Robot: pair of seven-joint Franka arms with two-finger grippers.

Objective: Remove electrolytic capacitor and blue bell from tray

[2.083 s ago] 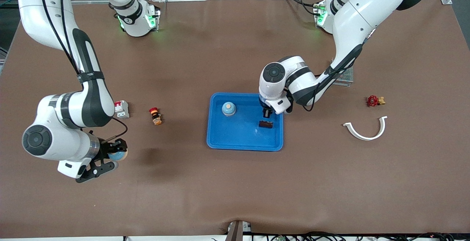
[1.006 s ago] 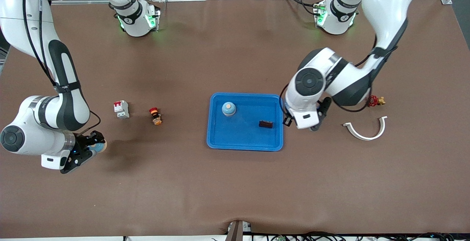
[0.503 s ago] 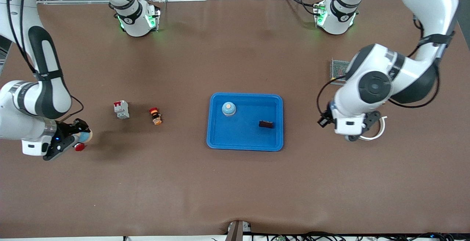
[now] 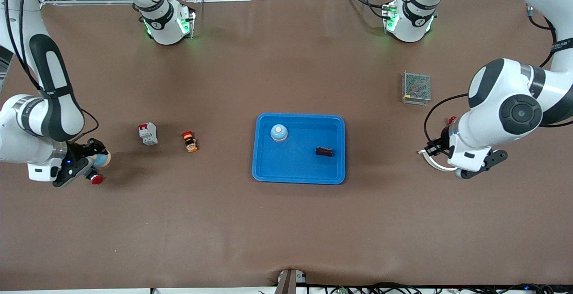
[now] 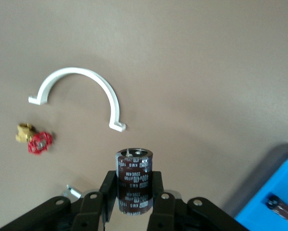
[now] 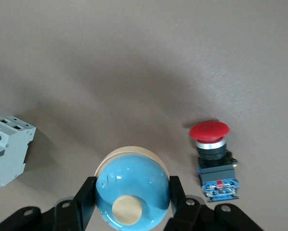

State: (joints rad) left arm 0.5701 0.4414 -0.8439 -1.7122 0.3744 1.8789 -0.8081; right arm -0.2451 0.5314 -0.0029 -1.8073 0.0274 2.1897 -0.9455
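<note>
- Left gripper (image 5: 133, 202) clamped on electrolytic capacitor (image 5: 133, 180), over bare table near white curved clip (image 5: 79, 91).
- Right gripper (image 6: 132, 202) clamped on blue bell (image 6: 132, 190), over table beside red pushbutton (image 6: 212, 156).
- Tray (image 4: 299, 175) mid-table, well apart from both.

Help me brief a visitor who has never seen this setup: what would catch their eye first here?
Probably the bright blue tray at the table's middle, with a blue bell and a small dark part in it. Then the loaded arms: the left gripper holds an electrolytic capacitor over the left arm's end, near a white curved clip. The right gripper holds another blue bell over the right arm's end, beside a red push button.
</note>
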